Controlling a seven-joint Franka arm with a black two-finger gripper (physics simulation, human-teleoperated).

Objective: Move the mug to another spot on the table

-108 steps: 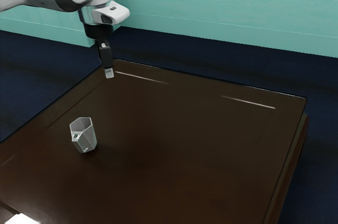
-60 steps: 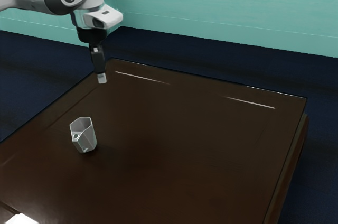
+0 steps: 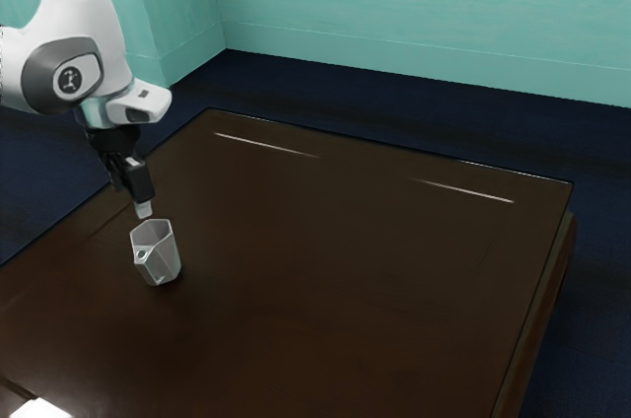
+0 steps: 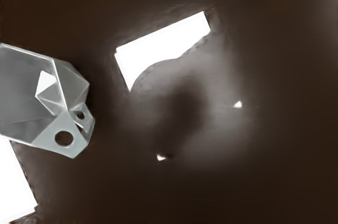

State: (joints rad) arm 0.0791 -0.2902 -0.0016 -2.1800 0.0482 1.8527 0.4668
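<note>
You have the grey faceted mug (image 3: pixel 156 252) standing upright on the dark brown table (image 3: pixel 375 270), near the edge at the exterior view's left, its open mouth up and well apart from everything else. The gripper (image 3: pixel 144 209) hangs just above the mug's rim on the side facing the arm. It looks to be clear of the rim, though the gap is too slight to be sure. You are seeing the gripper edge-on, so you cannot tell whether it is spread or closed, and nothing is held in it. From the wrist view the mug (image 4: pixel 42 102) sits off to one side of the hand rather than straight beneath it, and it looks empty inside. Its handle (image 4: pixel 71 134) is a small tab pierced with holes that juts from the side wall. Expect the mug to be stiff, thin-walled and light. It should not give under pressure, but its smooth flat facets could slide if you press on an edge between two faces. The handle looks too small and awkward to take. A better hold is probably the wall at the rim, pinched from inside and outside, or two opposite flat faces taken squarely — either way, centre the hand over the mug first, since a glancing touch could tip or skate something this light.
</note>
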